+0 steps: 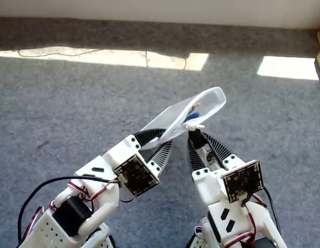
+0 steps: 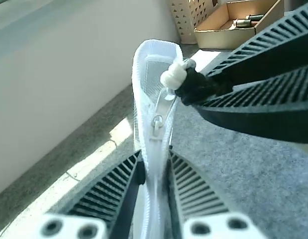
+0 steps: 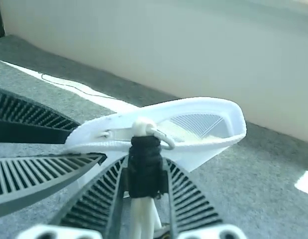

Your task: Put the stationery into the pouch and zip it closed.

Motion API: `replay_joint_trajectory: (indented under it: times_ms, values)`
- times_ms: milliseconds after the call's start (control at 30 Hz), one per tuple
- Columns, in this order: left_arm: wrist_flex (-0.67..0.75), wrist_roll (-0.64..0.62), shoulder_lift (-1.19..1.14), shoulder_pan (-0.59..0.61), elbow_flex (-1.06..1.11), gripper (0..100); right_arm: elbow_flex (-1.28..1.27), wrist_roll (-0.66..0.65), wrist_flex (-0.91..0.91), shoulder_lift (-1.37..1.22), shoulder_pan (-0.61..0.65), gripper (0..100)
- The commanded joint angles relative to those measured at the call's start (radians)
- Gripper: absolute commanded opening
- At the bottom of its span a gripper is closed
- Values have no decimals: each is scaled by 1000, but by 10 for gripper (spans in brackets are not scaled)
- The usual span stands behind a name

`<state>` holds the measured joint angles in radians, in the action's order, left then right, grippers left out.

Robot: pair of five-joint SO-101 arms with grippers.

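Observation:
A white mesh pouch (image 1: 198,106) hangs in the air above the grey carpet, held between both arms. Something blue and something yellowish (image 1: 192,118) show through its mesh. My left gripper (image 1: 158,138) is shut on the pouch's near end (image 2: 154,149), its fingers (image 2: 114,189) pressed on either side of the zipper seam. The right gripper (image 1: 196,135) is shut on the zipper pull (image 3: 144,162), a black cord with a white bead (image 2: 172,77). The metal slider (image 2: 157,121) sits near the pouch's (image 3: 203,124) middle. Beyond the slider the mouth gapes open.
Grey carpet (image 1: 61,113) lies under the arms, with sunlit patches and a thin cable (image 1: 72,51) near the far wall. A cardboard box (image 2: 233,20) and a woven basket (image 2: 191,15) stand off to the side by the wall.

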<state>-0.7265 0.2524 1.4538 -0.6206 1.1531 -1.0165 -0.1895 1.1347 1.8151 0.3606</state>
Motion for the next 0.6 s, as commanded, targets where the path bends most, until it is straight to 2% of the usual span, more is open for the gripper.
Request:
replay_joint_trajectory:
  times_ms: [0,233,333,567]
  values:
    - [-31,15,24,-12,-13,5,5,-8,-70,-10,8,5]
    - [-115,14,28,-1,-22,6,5,-34,-196,-12,-10,5]
    - [-135,14,30,2,-25,6,4,-52,-249,-13,-61,5]
    - [-138,15,30,91,-39,5,10,-60,-325,-148,-199,5]
